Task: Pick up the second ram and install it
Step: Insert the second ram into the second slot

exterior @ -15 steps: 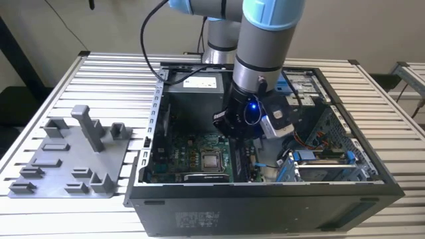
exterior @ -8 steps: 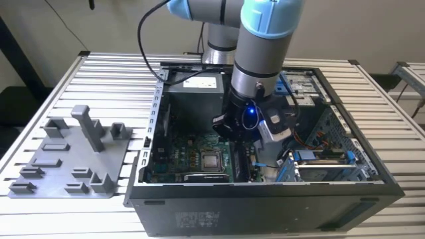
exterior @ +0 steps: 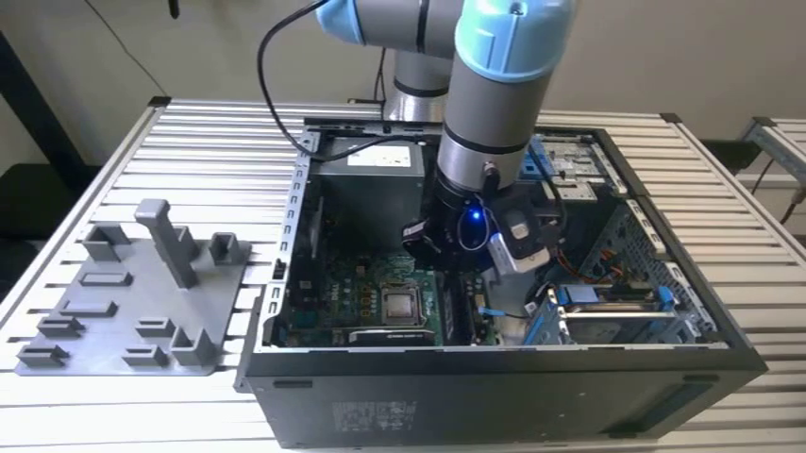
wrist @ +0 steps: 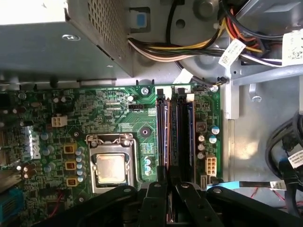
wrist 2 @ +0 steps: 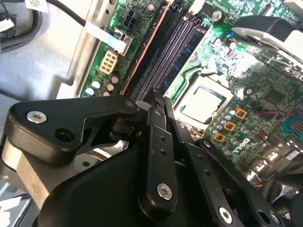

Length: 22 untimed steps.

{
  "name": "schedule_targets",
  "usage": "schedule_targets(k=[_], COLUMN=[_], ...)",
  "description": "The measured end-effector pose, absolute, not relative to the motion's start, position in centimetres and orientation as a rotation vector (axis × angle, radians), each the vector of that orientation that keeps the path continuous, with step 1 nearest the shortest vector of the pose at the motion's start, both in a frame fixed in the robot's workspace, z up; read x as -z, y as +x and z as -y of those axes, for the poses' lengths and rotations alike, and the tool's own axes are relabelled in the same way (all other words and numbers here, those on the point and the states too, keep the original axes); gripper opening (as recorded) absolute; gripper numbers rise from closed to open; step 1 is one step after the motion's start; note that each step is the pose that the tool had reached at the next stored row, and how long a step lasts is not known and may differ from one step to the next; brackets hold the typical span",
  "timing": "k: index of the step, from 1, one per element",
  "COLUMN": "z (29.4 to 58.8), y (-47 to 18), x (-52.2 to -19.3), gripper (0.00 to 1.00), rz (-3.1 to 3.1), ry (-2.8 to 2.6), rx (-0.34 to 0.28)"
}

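My gripper (wrist: pixel 168 183) hangs inside the open computer case (exterior: pixel 504 377), with its black fingers (wrist 2: pixel 156 123) brought together and shut. The fingertips are over the near end of the memory slots (wrist: pixel 175 137) on the green motherboard (wrist: pixel 109 113). The second ram (wrist: pixel 164 137) stands on edge in the slot in line with my fingertips, and its thin coppery edge (wrist 2: pixel 147 52) runs away from them. Another slot beside it shows a bluish strip (wrist: pixel 188 132). I cannot tell whether the fingertips touch the ram.
The processor socket (wrist: pixel 111 168) lies beside the slots. The power supply box (wrist: pixel 47 42) and bundled cables (wrist: pixel 189 45) crowd the far end. Blue drive-bay clips (exterior: pixel 605 297) line the exterior view's right. A grey tray with upright posts (exterior: pixel 139 302) sits outside the case.
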<state>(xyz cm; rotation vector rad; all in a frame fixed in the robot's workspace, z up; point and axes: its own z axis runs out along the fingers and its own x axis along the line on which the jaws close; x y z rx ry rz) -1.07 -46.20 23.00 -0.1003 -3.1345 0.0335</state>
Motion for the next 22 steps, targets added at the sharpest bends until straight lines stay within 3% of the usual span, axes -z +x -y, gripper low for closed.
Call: schedule_targets(k=[22], z=[46.28], y=[-0.82], x=[-22.48], gripper=[0.14], rz=[3.131], ry=[-0.100], rx=[-0.034])
